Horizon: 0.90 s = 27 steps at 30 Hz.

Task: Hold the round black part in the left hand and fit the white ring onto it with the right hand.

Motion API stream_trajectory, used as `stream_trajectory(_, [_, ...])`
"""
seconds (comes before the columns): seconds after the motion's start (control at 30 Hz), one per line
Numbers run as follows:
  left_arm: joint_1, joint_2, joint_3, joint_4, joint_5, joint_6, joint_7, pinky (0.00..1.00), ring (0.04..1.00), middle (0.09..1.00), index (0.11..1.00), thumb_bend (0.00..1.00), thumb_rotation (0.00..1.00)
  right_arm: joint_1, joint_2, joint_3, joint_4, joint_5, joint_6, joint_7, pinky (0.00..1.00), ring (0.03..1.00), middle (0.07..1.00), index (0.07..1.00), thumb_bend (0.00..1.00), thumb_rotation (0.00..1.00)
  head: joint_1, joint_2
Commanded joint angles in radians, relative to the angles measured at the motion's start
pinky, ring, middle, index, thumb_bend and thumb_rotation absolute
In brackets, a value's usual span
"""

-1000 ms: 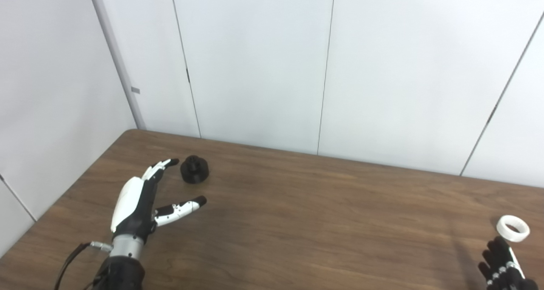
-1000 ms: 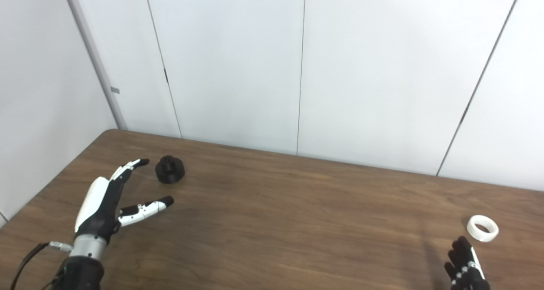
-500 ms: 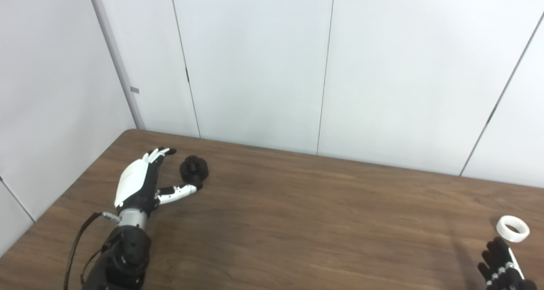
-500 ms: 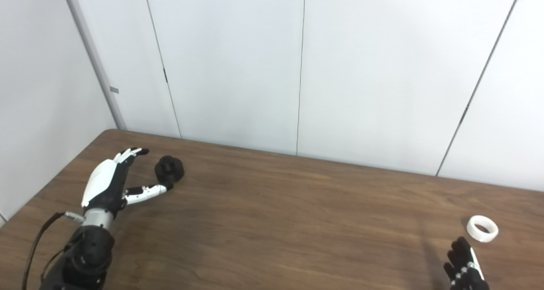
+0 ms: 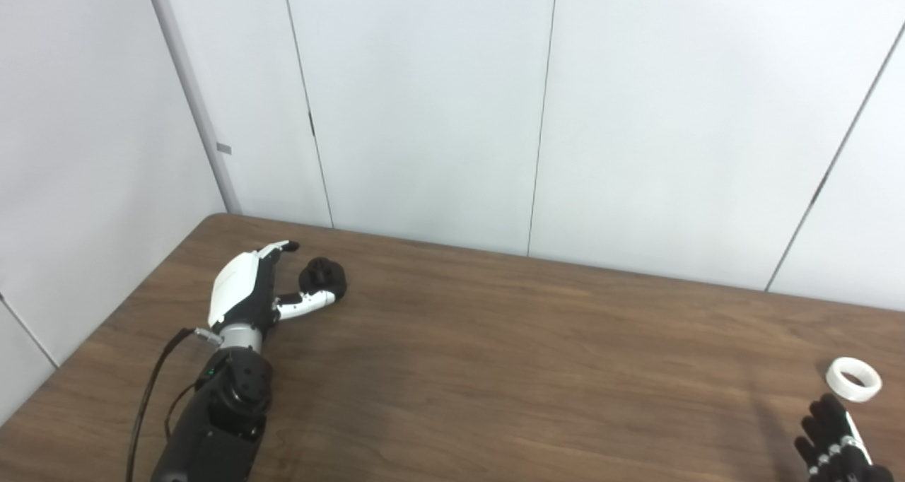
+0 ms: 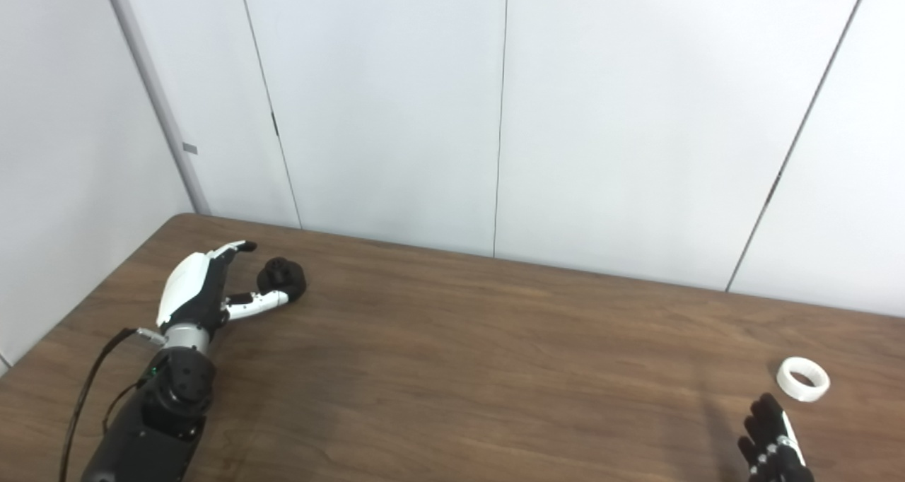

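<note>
Beside black part (image 5: 322, 278), left hand (image 5: 249, 292) (perhaps touching)

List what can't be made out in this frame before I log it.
- Right hand: cut off by the bottom edge in both views; open or shut is unclear.
- Round black part: thumb of the left hand crosses its near side, so contact is uncertain.
- White ring: too small for detail.

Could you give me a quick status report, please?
Left hand open around round black part, not gripped. Right hand idle near white ring. Nothing in the way.
</note>
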Motion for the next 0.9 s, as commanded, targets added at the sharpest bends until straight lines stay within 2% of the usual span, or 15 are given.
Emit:
stream_trajectory(0.0, [-0.066, 0.042, -0.005, -0.001, 0.006, 0.019, 0.006, 1.0, 0.977, 0.926, 0.847, 0.93, 0.4, 0.055, 0.024, 0.009, 0.033, 0.005, -0.007, -0.001, 1.0, 1.0, 1.0, 0.98, 0.58, 1.0, -0.001, 0.003])
stream_trajectory(0.2, [-0.105, 0.063, -0.044, 0.049, 0.008, 0.056, -0.017, 1.0, 0.986, 0.931, 0.832, 0.96, 0.42, 0.058, 0.02, 0.011, 0.034, 0.009, -0.015, 0.006, 1.0, 1.0, 1.0, 0.986, 0.58, 1.0, 0.0, 0.007])
stream_trajectory(0.63, [-0.159, 0.084, -0.083, 0.157, -0.007, 0.053, -0.009, 1.0, 0.986, 0.941, 0.831, 0.96, 0.42, 0.057, 0.019, 0.012, 0.039, 0.007, -0.019, 0.007, 1.0, 1.0, 0.999, 0.978, 0.61, 0.99, -0.001, 0.008])
stream_trajectory(0.87, [-0.176, 0.102, -0.11, 0.18, -0.002, 0.061, -0.017, 1.0, 0.987, 0.938, 0.824, 0.95, 0.41, 0.056, 0.021, 0.011, 0.037, 0.01, -0.019, 0.007, 1.0, 1.0, 0.995, 0.974, 0.61, 0.98, -0.001, 0.008])
